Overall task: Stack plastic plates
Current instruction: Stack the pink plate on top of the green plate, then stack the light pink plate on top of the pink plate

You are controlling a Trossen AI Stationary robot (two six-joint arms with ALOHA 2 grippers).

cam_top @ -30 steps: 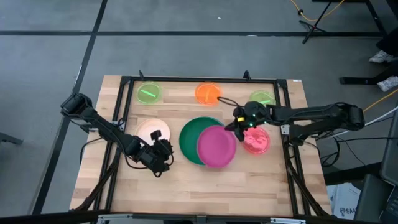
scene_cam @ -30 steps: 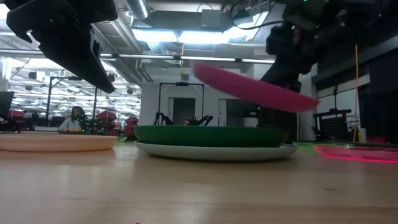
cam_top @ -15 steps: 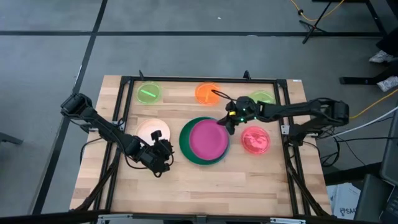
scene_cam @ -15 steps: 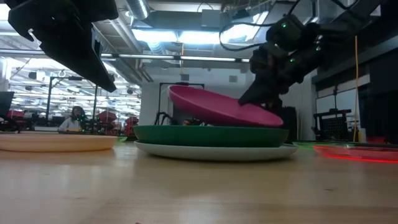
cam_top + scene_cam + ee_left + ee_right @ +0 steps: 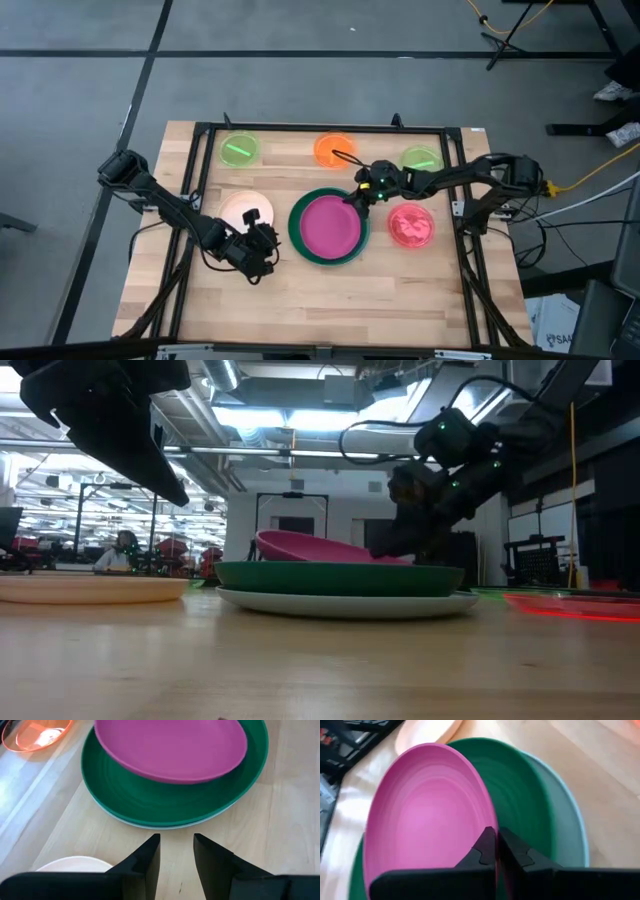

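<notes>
Magenta plate (image 5: 425, 815) hides most of dark green plate (image 5: 520, 795) beneath.

No readable text, labels, brands, numbers or signs, except printed lettering on a white item at the lower right edge of the high view.

Both arms matte black, segmented links with rounded joint housings. Right arm (image 5: 470, 178): thin black cable looping off the wrist, small green LED lit near the wrist housing. Right pincer (image 5: 496, 851): two black angular fingers with stepped inner faces. Left arm (image 5: 165, 200): bulky black wrist block. Left pincer (image 5: 176, 851): two flat black wedge-shaped fingers, plain, no markings visible.
</notes>
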